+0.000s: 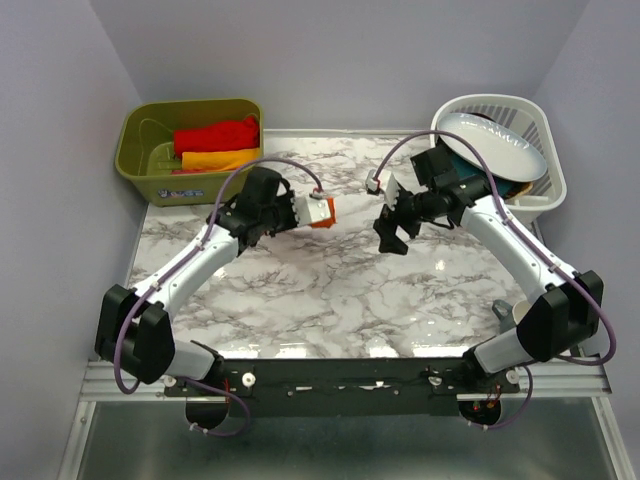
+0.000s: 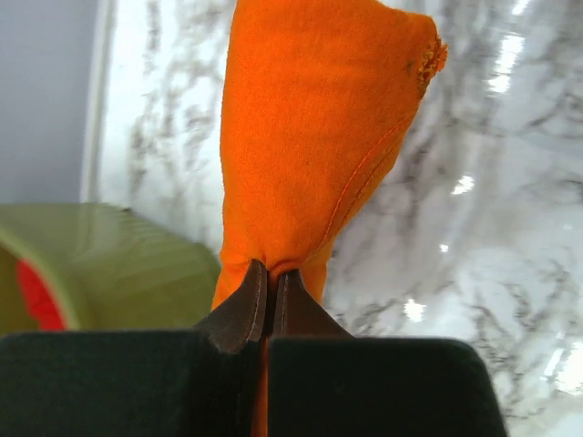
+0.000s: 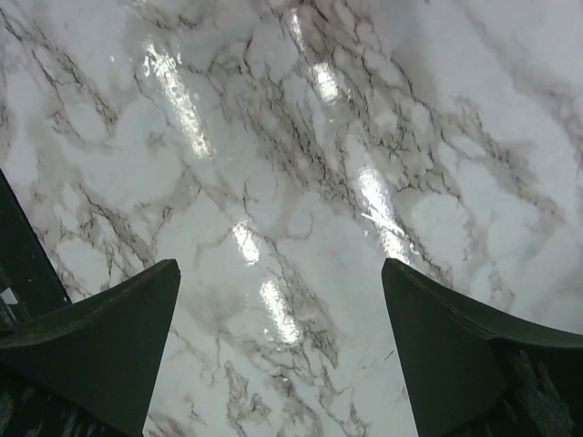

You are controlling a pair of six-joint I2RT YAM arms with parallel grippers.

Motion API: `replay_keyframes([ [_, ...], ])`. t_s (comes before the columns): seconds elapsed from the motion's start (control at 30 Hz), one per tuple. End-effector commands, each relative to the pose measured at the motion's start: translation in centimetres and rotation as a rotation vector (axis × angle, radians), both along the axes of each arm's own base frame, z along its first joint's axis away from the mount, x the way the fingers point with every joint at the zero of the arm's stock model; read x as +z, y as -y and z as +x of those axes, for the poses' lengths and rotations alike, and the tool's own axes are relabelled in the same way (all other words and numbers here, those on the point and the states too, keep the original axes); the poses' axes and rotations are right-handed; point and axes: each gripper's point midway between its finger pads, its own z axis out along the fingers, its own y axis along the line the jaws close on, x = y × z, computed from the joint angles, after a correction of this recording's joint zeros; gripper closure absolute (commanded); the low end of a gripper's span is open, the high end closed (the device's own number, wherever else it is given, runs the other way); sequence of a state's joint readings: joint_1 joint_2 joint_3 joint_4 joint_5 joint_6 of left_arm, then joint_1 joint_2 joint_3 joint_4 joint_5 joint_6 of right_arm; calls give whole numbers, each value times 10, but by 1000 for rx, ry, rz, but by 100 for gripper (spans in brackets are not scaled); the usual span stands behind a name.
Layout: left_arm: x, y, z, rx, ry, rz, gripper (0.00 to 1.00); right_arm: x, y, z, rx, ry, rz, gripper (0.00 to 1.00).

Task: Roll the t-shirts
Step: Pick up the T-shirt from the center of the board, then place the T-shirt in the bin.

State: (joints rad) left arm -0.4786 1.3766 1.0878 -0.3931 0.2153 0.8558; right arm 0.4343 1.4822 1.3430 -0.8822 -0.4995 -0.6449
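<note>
My left gripper (image 2: 271, 273) is shut on the bright orange t-shirt (image 2: 310, 127), a compact bundle that hangs from the jaws above the marble table. In the top view the left gripper (image 1: 305, 211) holds the orange t-shirt (image 1: 325, 215) near the table's middle back. A red t-shirt (image 1: 215, 134) and a yellow-orange t-shirt (image 1: 220, 158) lie in the olive bin (image 1: 140, 160) at the back left. My right gripper (image 1: 392, 222) is open and empty over bare marble; in its wrist view the right gripper (image 3: 281, 282) has its jaws wide apart.
A white basket (image 1: 545, 190) at the back right holds a white plate (image 1: 495, 145) and a teal item (image 1: 468, 180). The olive bin's rim (image 2: 109, 264) shows at the left of the left wrist view, with red cloth inside.
</note>
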Motion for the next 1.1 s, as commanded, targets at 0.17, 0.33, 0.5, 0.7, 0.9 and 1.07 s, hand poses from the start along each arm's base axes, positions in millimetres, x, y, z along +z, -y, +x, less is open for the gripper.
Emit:
replay_keyframes([
  [0.17, 108, -41, 54, 167, 187, -55, 100, 7, 7, 14, -116, 26, -12, 0],
  [0.33, 180, -121, 109, 465, 351, -70, 100, 4, 6, 33, -190, 20, -1, 0],
  [0.5, 219, -277, 166, 950, 464, -35, 100, -5, 3, 42, -243, -74, 9, 0],
  [0.7, 189, -336, 203, 1137, 445, -57, 100, -18, 7, 50, -229, -137, -39, 0],
  [0.9, 141, -352, 221, 1255, 365, -93, 100, -27, 24, 69, -270, -207, -87, 0],
  [1.07, 105, -360, 230, 1284, 326, -42, 100, -36, 28, 65, -281, -252, -90, 0],
])
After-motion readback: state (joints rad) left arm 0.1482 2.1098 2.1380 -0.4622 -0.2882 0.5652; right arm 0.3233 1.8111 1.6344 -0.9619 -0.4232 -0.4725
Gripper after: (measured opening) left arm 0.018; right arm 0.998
